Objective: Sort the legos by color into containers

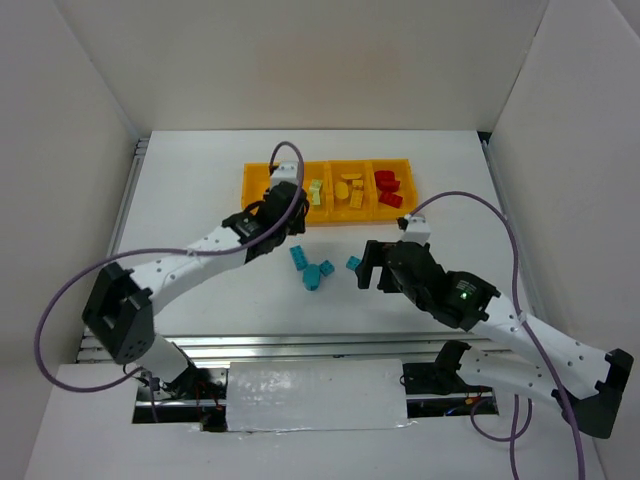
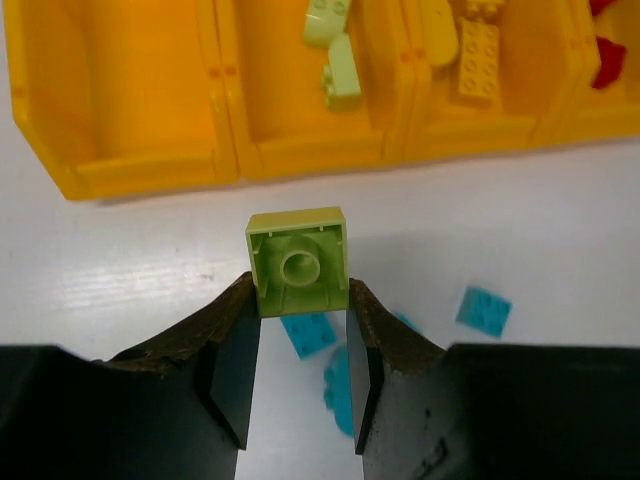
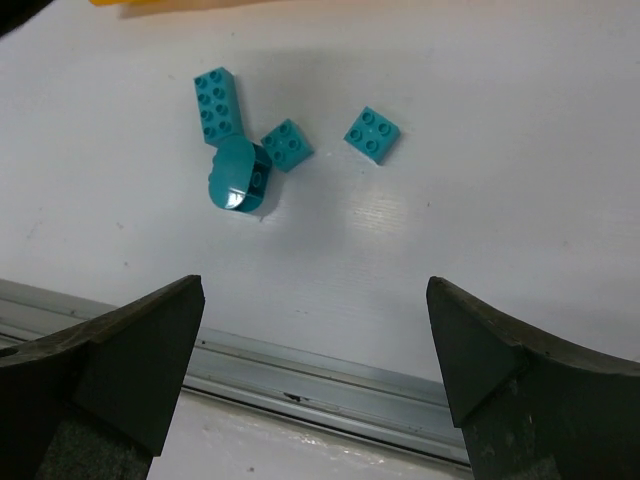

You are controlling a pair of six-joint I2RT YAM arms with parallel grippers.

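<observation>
My left gripper (image 2: 300, 300) is shut on a pale green square brick (image 2: 298, 260), held underside up just in front of the orange-yellow tray (image 2: 150, 175). In the tray, two pale green bricks (image 2: 335, 50) lie in the second compartment, yellow bricks (image 2: 478, 55) in the third, red ones (image 1: 388, 188) in the fourth. Several cyan-blue bricks (image 3: 245, 150) lie on the table, also in the top view (image 1: 312, 268). My right gripper (image 3: 315, 330) is open and empty, above the table near its front edge, short of the blue bricks.
A metal rail (image 3: 330, 385) runs along the table's front edge. White walls (image 1: 90, 120) enclose the table on the left, back and right. The left arm (image 1: 190, 260) reaches diagonally to the tray.
</observation>
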